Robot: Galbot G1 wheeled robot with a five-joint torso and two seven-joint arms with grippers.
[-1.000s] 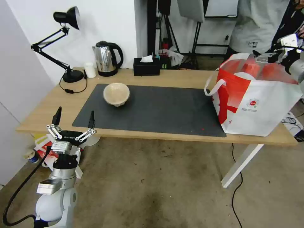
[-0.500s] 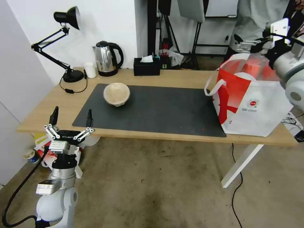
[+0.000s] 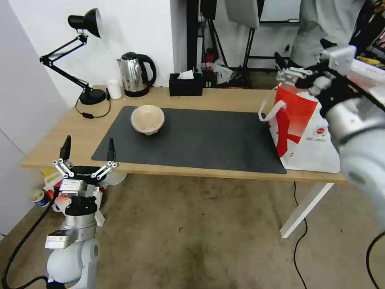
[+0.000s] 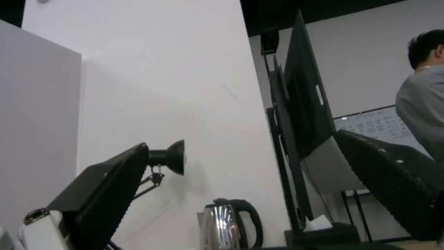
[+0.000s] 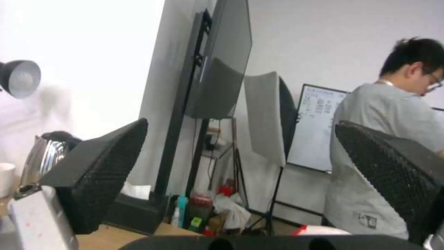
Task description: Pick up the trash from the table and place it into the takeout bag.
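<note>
Worktop (image 3: 224,98) carries the grey mat (image 3: 192,138); the bag (image 3: 309,132) stands at its right end, mouth up. The one piece of trash I see out, the pulp bowl (image 3: 147,119), sits upright on the mat's far left part, well apart from the bag. My right end effector (image 3: 286,74) hangs above the bag's left rim, fingers spread, holding nothing. My left end effector (image 3: 88,154) waits in front of the worktop's near left edge, also released and empty. Bowl looks light and wide: I judge a rim pinch from above safest, approaching slowly so it does not skid or tip.
</note>
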